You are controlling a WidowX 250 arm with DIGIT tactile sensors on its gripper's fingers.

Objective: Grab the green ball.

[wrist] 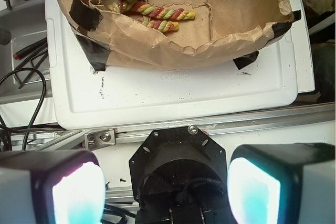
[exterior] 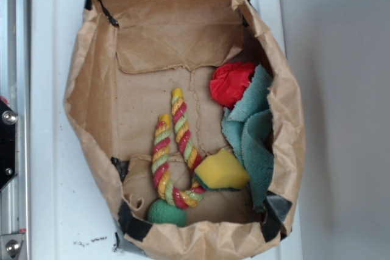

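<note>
**Green ball tucked low in the paper bag, gripper wide and away**

Here's the scene: a white tabletop [exterior: 55, 120] carries a crumpled brown paper bag [exterior: 91, 89], patched with black tape at its corners. Down at the bag's near end in the exterior view sits the green ball [exterior: 166, 213], pressed against the bag wall and touching the bend of a red, yellow and green twisted rope [exterior: 172, 150]. Just beside that rope lies a yellow sponge [exterior: 220, 172], and past it a teal cloth [exterior: 251, 132] runs along the bag's side up to a red crumpled item [exterior: 231, 83].

The wrist view tells another story: the bag's front wall hides the ball entirely. The gripper [wrist: 157, 190] shows here only, its two pads [wrist: 76, 192] spread wide with nothing between them, hanging over a metal rail [wrist: 157, 132] off the tabletop's edge, well apart from the bag. Dark cables [wrist: 23, 77] trail beside the tabletop.
</note>
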